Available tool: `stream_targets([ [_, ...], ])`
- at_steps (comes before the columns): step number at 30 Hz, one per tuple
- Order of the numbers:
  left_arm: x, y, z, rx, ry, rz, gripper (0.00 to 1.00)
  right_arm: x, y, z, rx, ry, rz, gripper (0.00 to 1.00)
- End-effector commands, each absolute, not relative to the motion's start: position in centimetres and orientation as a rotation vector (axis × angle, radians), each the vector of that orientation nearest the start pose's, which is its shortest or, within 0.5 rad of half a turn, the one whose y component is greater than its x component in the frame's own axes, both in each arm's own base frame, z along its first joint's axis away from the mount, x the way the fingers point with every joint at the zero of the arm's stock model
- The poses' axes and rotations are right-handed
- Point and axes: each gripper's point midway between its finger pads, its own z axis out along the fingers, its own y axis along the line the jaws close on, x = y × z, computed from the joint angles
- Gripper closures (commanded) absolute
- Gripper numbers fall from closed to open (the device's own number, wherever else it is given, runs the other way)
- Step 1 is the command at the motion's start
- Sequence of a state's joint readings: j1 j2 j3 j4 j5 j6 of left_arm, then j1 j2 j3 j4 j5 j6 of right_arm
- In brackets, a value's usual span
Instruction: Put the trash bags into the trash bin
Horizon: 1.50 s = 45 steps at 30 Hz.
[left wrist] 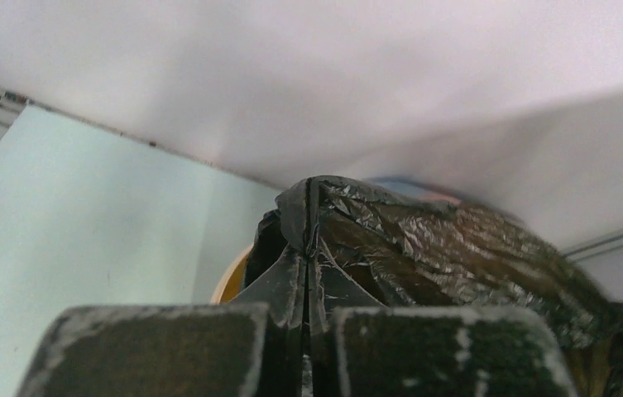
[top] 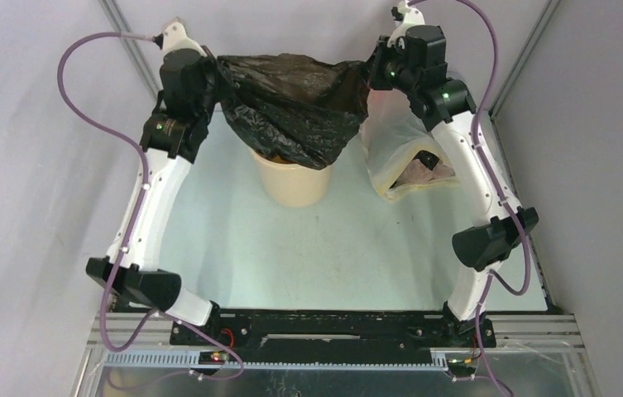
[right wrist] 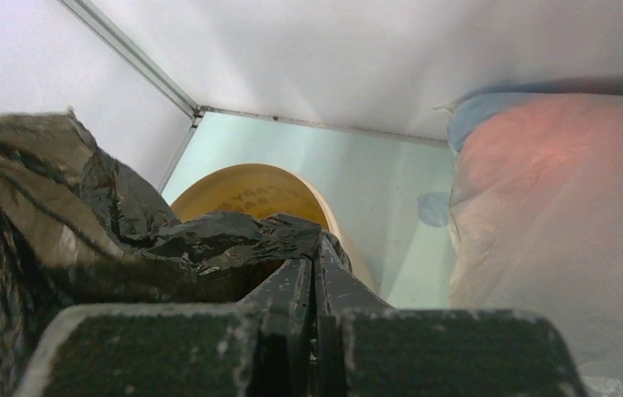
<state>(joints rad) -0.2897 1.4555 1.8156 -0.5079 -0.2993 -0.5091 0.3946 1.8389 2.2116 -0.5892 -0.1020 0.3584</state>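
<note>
Pinching one top corner of the trash bag (top: pixel 299 107) in the left pincer (left wrist: pixel 306 277), with jaws pressed together on a fold of black film. Pinching the opposite corner in the right pincer (right wrist: pixel 314 285), likewise closed tight on crinkled plastic. Holding the bag stretched between the two, well above the bench (top: pixel 291 265), with its long axis running left to right from one pincer to the other and its belly sagging in the middle. Hanging that belly over the trash bin (top: pixel 291 186), with the lowest folds overlapping the near rim in the overhead view; cannot tell whether touching the rim or already dipping inside. Placing the bin below and between both pincers, roughly midway, perhaps slightly nearer the left arm. Noting a translucent whitish bag (top: pixel 399 157) with pinkish contents near the bin on the right arm's side, under the right forearm, no part of the job. Judging the drop not yet made: likely calls for bringing both corners inward and down, to gather the slack over the opening instead of draping it outside the wall. Risking film snagged on the rim or brushed against the neighbouring bag.
</note>
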Motion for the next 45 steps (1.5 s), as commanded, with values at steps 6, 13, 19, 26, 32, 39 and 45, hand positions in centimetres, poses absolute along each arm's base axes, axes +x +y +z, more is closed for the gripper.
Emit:
stream_targets([
  [6,45.3,-9.0,46.8,-0.399,1.617,-0.348,1.0,46.8,24.7,43.3,-0.222,1.795,0.646,0.89],
  [13,44.8,-9.3,46.0,-0.383,1.631,-0.365,1.0,45.0,24.3,44.2,-0.249,1.797,0.645,0.63],
  [19,42.9,-8.6,47.0,-0.376,1.598,-0.36,1.0,42.9,23.6,43.4,-0.241,1.853,0.621,0.15],
  [26,41.5,-9.5,48.3,-0.313,1.553,-0.433,1.0,38.5,24.8,40.3,-0.227,1.9,0.733,0.0],
  [32,40.9,-10.4,48.1,-0.279,1.554,-0.486,1.0,37.5,24.5,36.0,-0.087,2.019,0.725,0.01],
  [39,40.2,-10.0,48.4,-0.291,1.532,-0.486,1.0,36.5,26.5,34.5,0.05,1.983,0.953,0.2],
  [45,40.0,-9.7,48.8,-0.296,1.52,-0.472,1.0,37.2,30.5,36.3,-0.037,1.962,1.064,0.66],
])
